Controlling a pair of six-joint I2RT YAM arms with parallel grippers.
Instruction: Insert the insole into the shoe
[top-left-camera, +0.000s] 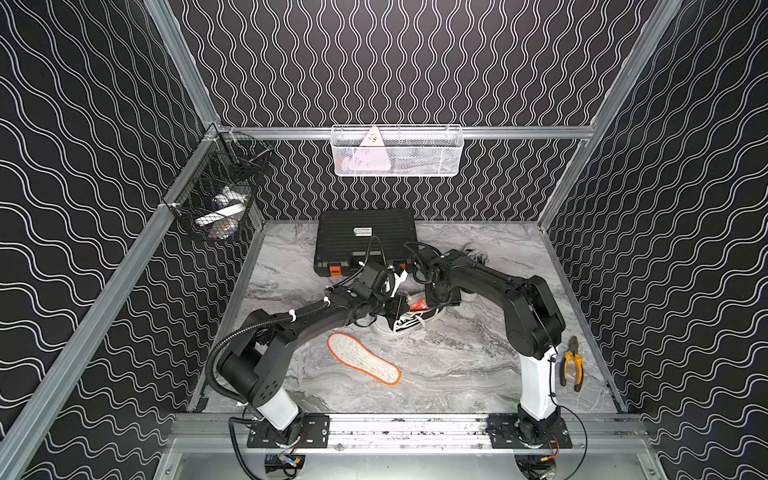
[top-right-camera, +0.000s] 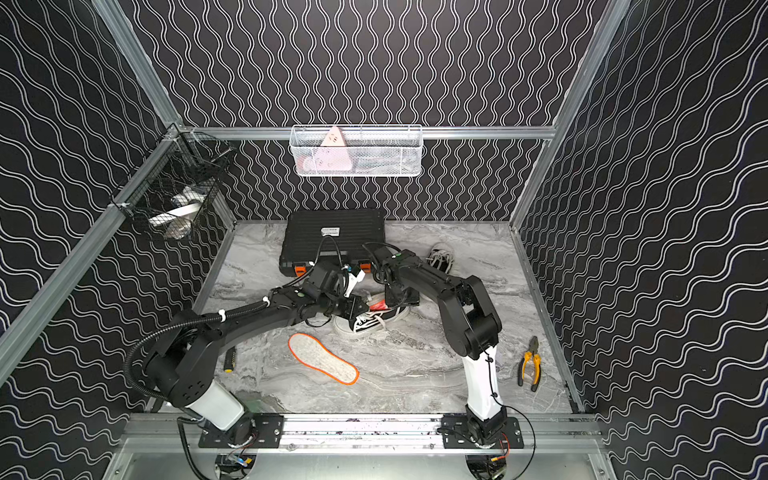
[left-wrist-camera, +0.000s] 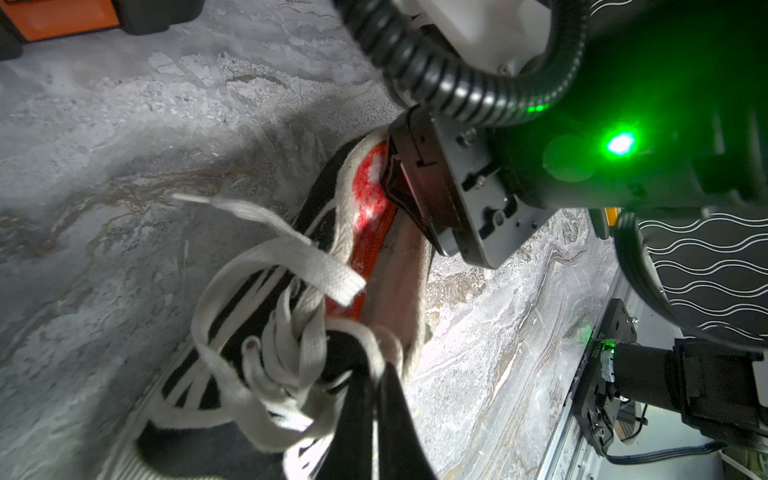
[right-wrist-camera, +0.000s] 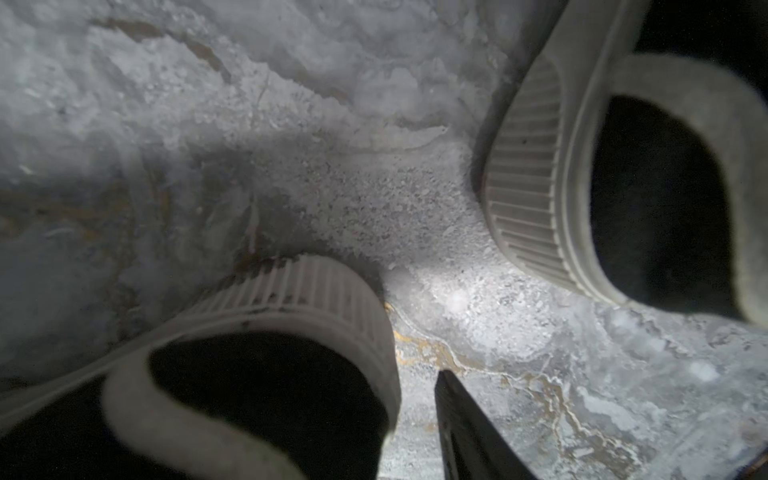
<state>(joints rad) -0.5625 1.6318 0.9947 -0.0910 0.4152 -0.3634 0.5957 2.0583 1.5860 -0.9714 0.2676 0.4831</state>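
Top views show the desk (top-left-camera: 457, 374) from the arms' end to the back wall. Nearest lies a flat insole (top-left-camera: 363, 363), pale with an orange rim, alone on the desk, with yellow pliers (top-left-camera: 571, 363) off to the right. Just behind it is the black and white shoe (top-left-camera: 405, 324), and both arms meet over it. In the left wrist view the left gripper (left-wrist-camera: 374, 374) is squeezed tight on the top of the shoe's tongue, by the loose laces (left-wrist-camera: 299, 255), and I think it is pulling the mouth open. A red insole (left-wrist-camera: 370, 216) is part way inside, standing on its edge along one side and not lying flat yet. The right gripper (left-wrist-camera: 401, 187) is down low at the shoe's heel end. In the right wrist view only one finger (right-wrist-camera: 461, 424) shows, just outside the heel, so I cannot tell how wide that gripper is. The insole looks thin, light and bendy, so I think it will fold if shoved from one end. Pinching its heel edge and pressing it down flat seems best. The cloth shoe is soft and can flop shut. Farther back sits a second shoe (top-left-camera: 476, 254), then a black case (top-left-camera: 365, 237).
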